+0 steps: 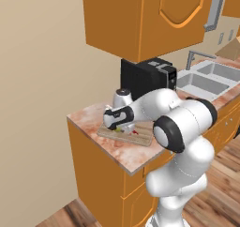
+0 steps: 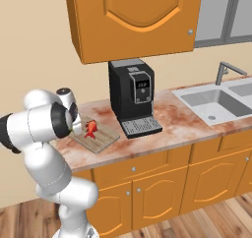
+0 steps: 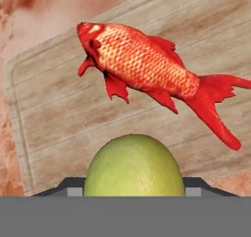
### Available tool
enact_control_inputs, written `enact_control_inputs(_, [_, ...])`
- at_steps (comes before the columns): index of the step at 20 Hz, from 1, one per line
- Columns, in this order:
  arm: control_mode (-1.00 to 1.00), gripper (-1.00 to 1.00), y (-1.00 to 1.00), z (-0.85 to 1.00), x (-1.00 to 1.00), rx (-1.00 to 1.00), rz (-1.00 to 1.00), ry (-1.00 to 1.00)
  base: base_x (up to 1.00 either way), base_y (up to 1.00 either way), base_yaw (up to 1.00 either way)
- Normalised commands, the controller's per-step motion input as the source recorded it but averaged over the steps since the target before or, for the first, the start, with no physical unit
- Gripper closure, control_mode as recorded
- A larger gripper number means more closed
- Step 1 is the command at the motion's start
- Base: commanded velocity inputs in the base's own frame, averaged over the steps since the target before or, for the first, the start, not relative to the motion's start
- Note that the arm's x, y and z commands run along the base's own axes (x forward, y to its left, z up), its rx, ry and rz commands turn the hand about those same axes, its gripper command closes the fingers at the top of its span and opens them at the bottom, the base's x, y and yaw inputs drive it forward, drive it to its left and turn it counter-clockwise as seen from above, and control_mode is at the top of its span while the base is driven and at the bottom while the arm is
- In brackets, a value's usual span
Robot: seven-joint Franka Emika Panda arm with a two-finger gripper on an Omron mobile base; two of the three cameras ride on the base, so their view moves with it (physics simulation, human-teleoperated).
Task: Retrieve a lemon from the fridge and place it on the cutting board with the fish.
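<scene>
Hand view first: the lemon (image 3: 133, 166) sits big and yellow-green at the bottom centre of the frame, flanked low on both sides by the dark tips of the gripper (image 3: 133, 189), which is clamped on the fruit; above it the fish (image 3: 147, 69) stretches red-orange across the upper middle, head toward the upper left, tail fanning to the right edge; both are over the cutting board (image 3: 59, 108), whose pale planks run across most of the frame, with its rounded corner at the left; whether the lemon touches the wood, I cannot tell.

Over to the left base view: the white arm reaches from the lower right toward the centre left, its hand low over the cutting board (image 1: 140, 139) on the marbled counter (image 1: 89, 120); a sliver of yellow-green lemon (image 1: 119, 129) and a speck of red fish (image 1: 135, 132) peek out beneath the wrist; behind stands a black coffee machine (image 1: 147, 76), with the sink (image 1: 206, 80) off at the right.

Right base view: the arm crowds the left side; the fish (image 2: 91, 129) lies on the cutting board (image 2: 101, 138) left of centre, the coffee machine (image 2: 133, 97) just to its right; orange cabinets (image 2: 133, 20) hang across the top.
</scene>
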Motion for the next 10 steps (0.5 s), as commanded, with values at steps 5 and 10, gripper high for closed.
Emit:
enact_control_inputs(5, [-1.0, 1.0, 0.07, 0.0, 0.12, -0.02, -0.1, 0.01, 0.0, 0.0, 0.0])
enact_control_inputs(10, [-1.0, 1.0, 0.0, -0.05, 0.22, -0.08, -0.09, 0.07, 0.0, 0.0, 0.0])
